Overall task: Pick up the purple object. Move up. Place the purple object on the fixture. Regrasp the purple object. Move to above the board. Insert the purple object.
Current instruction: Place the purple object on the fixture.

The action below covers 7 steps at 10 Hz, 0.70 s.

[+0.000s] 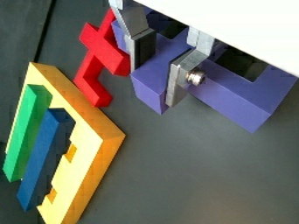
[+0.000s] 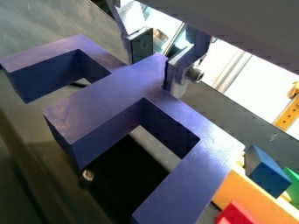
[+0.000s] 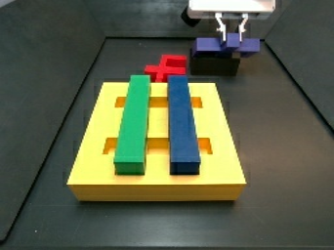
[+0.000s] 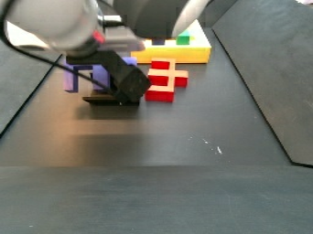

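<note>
The purple object (image 1: 233, 96) (image 2: 105, 101) is held over the black fixture (image 3: 216, 66) (image 4: 126, 87) at the far end of the floor. In the side views it shows as a violet block (image 3: 209, 45) (image 4: 76, 78). My gripper (image 1: 162, 61) (image 2: 158, 66) (image 3: 231, 37) holds it from above. Its silver fingers press a narrow raised part of the piece from both sides, near their tips. The yellow board (image 3: 156, 181) (image 1: 100, 157) lies nearer the front, apart from the gripper.
A green bar (image 3: 135, 117) and a dark-blue bar (image 3: 183, 122) lie across the board's slots. A red cross-shaped piece (image 3: 166, 66) (image 1: 100, 61) (image 4: 166, 78) lies on the floor between the board and the fixture. Raised dark walls border the floor.
</note>
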Motion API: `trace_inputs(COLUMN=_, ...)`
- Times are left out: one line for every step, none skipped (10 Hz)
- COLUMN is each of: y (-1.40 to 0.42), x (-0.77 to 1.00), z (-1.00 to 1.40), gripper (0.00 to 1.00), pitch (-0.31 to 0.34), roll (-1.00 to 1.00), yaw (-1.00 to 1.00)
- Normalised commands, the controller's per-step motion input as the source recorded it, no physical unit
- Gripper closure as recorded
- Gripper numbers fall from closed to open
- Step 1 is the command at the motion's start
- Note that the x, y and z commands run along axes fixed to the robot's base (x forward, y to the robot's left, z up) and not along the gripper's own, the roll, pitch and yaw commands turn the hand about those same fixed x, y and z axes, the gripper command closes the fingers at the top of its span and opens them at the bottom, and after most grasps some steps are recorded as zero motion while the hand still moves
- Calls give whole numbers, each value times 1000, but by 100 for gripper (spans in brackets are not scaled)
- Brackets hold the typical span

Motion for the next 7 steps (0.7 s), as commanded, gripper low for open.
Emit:
trace_inputs(y=0, x=163, z=-231, gripper=100, pitch=0, roll=-249, yaw=-166)
trace_inputs(y=14, x=129, z=-186, gripper=100, pitch=0, roll=-146, yaw=-174)
trace_inputs(y=60, x=111, z=-120, gripper=100, pitch=11, roll=-123, yaw=-146)
trace_inputs(y=0, x=0, z=0, gripper=100, pitch=0, roll=-91, yaw=0)
trace_inputs(y=0, x=0, z=0, gripper=100, pitch=0, roll=-17, yaw=0)
trace_inputs(y=120, x=-43, z=0, gripper=100, pitch=-23, roll=-189, yaw=9)
trace_inputs(y=97, x=-197, z=-143, gripper=100, pitch=-123, roll=0, yaw=69)
